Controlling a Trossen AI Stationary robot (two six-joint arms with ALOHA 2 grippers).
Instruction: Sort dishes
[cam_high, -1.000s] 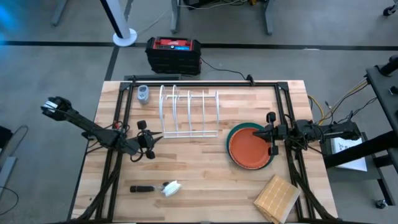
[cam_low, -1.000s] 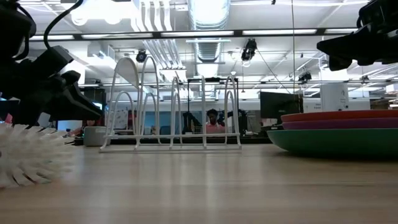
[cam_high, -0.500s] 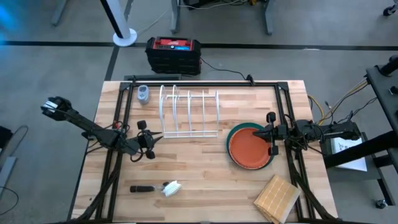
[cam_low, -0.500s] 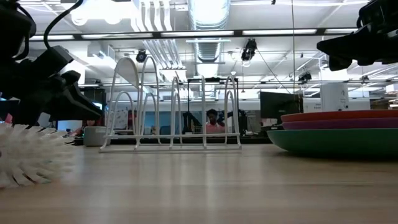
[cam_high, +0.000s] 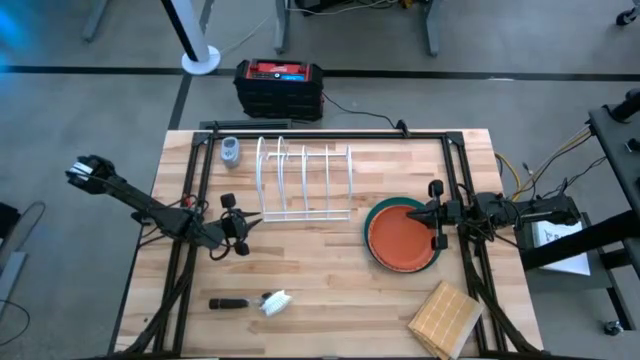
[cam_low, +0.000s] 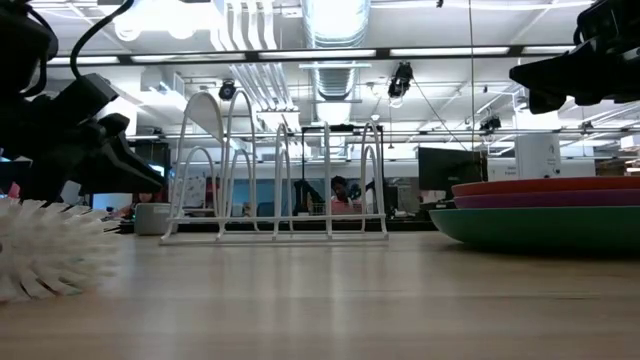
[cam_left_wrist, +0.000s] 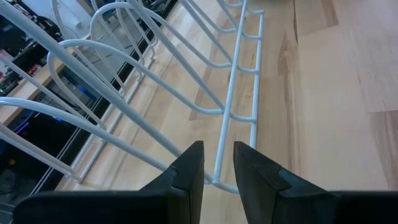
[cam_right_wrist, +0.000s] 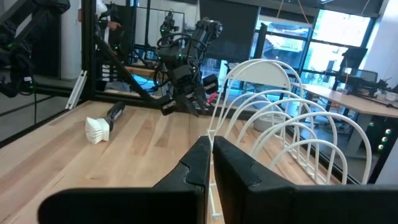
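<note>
Along the bottom edge of the high view, a square pale wooden block (cam_high: 444, 318) is lying at the lower right of the light wooden bench (cam_high: 320, 270), while a white-bristled dish brush with a black handle (cam_high: 252, 301) is lying at the lower left. Further up, at centre right, a stack of round flat plates is sitting on the bench: the orange plate (cam_high: 402, 238) is lying on top, the larger teal-green plate (cam_high: 371, 222) is showing as a rim around it, and the purple plate (cam_low: 545, 200) is appearing only in the low view, as a thin band between those two. No brownish speckled plate can be made out.

At the right rim of that stack, the right gripper (cam_high: 437, 216) is hanging well above the plates' edge, its two dark fingers pressed together and holding nothing; in its wrist view they are nearly touching. At centre left of the high view, the left gripper (cam_high: 232, 226) is hovering just off the left end of the white wire dish rack (cam_high: 303, 180), its fingers (cam_left_wrist: 189, 171) standing slightly apart with only a narrow gap and nothing between them.

Beyond both grippers, the rack is standing upright in the upper middle of the bench, with no dish in it. Past it, near the upper left corner, a small grey cup (cam_high: 230, 151) is sitting. Off the bench's far edge, a black and red case (cam_high: 279, 87) is resting on the floor.
</note>
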